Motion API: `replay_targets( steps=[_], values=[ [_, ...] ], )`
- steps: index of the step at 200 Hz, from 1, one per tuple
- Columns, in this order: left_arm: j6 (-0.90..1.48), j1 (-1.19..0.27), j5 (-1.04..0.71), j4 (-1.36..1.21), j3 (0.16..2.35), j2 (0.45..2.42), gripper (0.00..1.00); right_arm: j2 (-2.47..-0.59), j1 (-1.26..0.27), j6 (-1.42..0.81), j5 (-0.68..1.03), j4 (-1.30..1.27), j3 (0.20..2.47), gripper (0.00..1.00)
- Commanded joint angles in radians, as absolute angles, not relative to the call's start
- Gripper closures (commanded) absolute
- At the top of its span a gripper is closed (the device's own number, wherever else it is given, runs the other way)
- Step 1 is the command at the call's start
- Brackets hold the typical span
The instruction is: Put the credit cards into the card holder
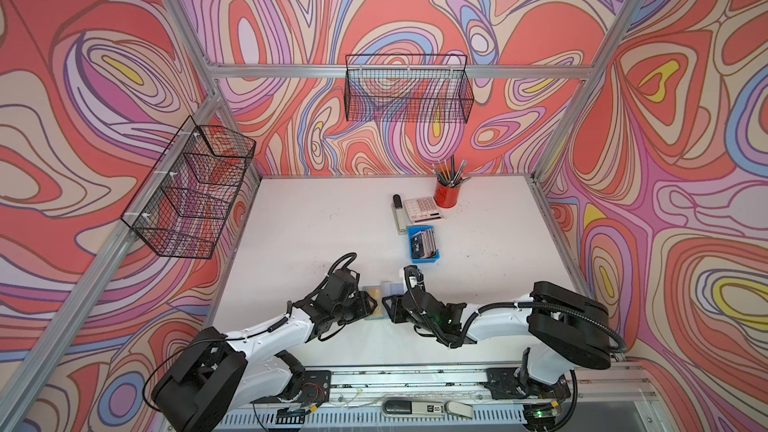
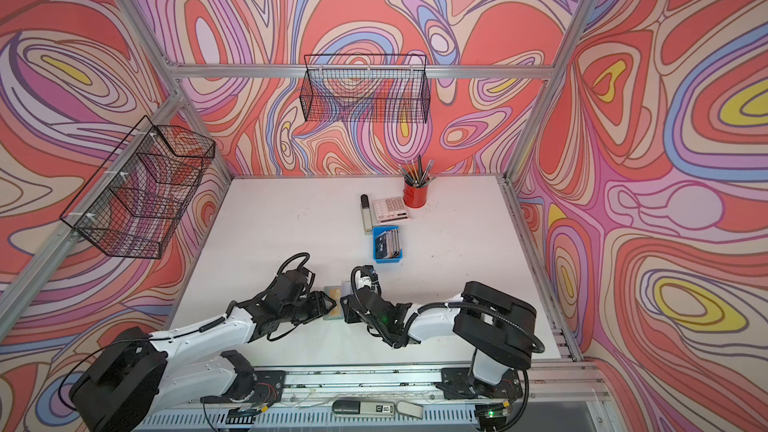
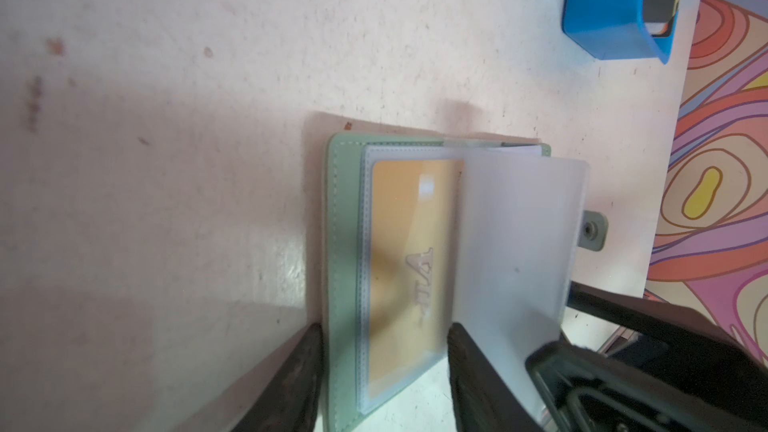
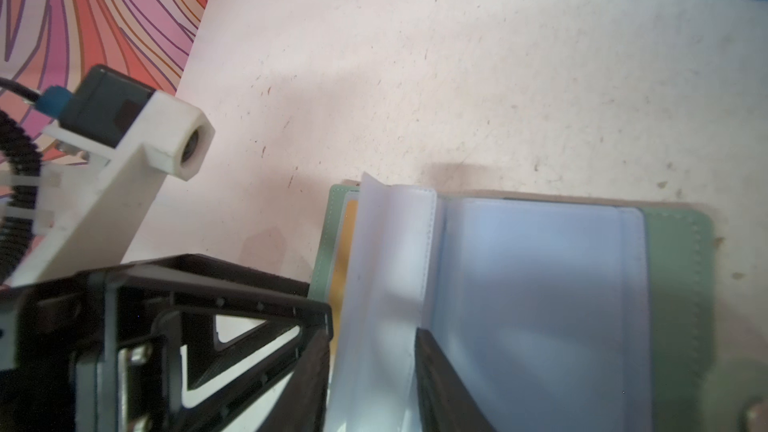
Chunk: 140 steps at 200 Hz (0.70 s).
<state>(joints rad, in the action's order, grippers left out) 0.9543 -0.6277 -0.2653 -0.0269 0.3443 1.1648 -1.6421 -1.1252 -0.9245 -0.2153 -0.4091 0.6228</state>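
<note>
The left gripper point(image 3: 384, 328) is spread open; whether the clear sleeve point(image 4: 386, 243) is clamped by the right gripper point(image 4: 374, 332) cannot be told; unclamped, it could flop shut.

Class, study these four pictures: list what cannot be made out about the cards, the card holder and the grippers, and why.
- Credit cards in the blue tray: too small in both top views to count.
- Card holder: in both top views, mostly hidden by the left gripper and right gripper.
- Clear sleeve: whether the right gripper touches it, blurred in the right wrist view.
</note>
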Motion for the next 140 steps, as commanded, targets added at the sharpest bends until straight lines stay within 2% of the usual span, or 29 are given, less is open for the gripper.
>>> replay_targets(
  steps=[1,44,106,130,140],
  values=[
    [0.955,-0.629,-0.265,-0.014,0.346,1.147,0.49,-1.656,-1.121,-0.918,-0.206,-0.434,0.64,0.63],
    [0.961,-0.629,-0.253,0.0,0.342,1.122,0.5,-1.663,-1.121,-0.925,-0.219,-0.424,0.64,0.64],
    [0.973,-0.629,-0.148,0.114,0.309,0.935,0.47,-1.593,-1.12,-0.937,-0.301,-0.374,0.593,0.66],
    [0.979,-0.629,-0.137,0.126,0.295,0.888,0.46,-1.595,-1.121,-0.927,-0.286,-0.384,0.595,0.64],
    [0.98,-0.629,-0.137,0.128,0.293,0.878,0.46,-1.597,-1.121,-0.924,-0.281,-0.391,0.594,0.6]
  ],
)
